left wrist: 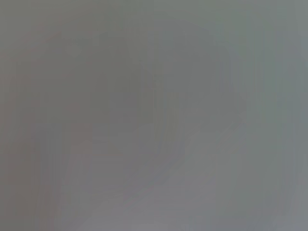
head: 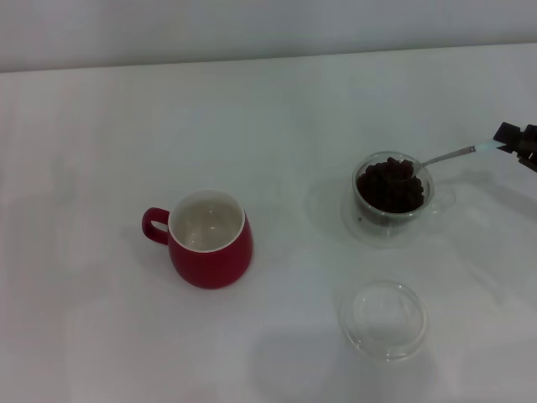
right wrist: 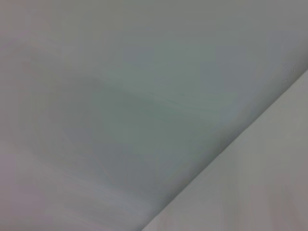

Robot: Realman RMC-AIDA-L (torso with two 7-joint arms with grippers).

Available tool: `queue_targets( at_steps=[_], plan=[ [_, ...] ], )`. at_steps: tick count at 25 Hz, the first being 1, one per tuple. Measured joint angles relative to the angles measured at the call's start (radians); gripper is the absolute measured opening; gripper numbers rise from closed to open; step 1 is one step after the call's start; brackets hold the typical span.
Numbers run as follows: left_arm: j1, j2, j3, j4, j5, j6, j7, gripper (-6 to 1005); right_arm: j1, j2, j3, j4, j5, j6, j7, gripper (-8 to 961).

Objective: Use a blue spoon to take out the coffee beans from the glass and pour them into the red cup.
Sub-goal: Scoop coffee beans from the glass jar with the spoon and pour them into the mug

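Pale-blue at its handle end, the blue spoon (head: 440,158) slants down into the glass (head: 393,190), its metal bowl resting among the heaped coffee beans (head: 388,186). The right gripper (head: 513,141), at the right edge of the head view, clasps the spoon's handle tip. The glass stands on the white table (head: 268,101), right of centre. Well apart to its left sits the red cup (head: 210,240), white inside showing, handle pointing left. Near the glass, toward the robot, lies a shallow clear dish (head: 383,320). Both wrist views show only blank grey.
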Motion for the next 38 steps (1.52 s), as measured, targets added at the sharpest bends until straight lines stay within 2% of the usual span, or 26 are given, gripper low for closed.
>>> queue_targets(
  at_steps=[8,16,19,27,28,38],
  plan=[
    [-0.001,0.0,0.0,0.0,0.0,0.0,0.0,778,0.005,0.001,0.0,-0.024,0.0,-0.037,-0.002,147],
    [0.001,0.0,0.0,0.0,0.001,0.0,-0.007,777,0.019,0.016,-0.007,-0.041,0.0,-0.052,-0.008,148],
    [0.003,0.0,0.0,0.0,0.0,0.002,-0.008,777,0.032,0.031,-0.008,-0.05,-0.001,-0.063,-0.016,148],
    [0.006,0.0,0.0,0.0,0.0,0.005,-0.009,777,0.049,0.042,-0.009,-0.051,-0.008,-0.064,-0.018,148],
    [0.007,0.0,0.0,0.0,0.0,0.005,-0.009,778,0.053,0.052,-0.012,-0.051,-0.009,-0.065,-0.019,148],
    [0.01,0.0,0.0,0.0,0.003,0.005,-0.009,777,0.081,0.089,-0.063,-0.051,-0.01,-0.057,-0.021,148]
  ],
)
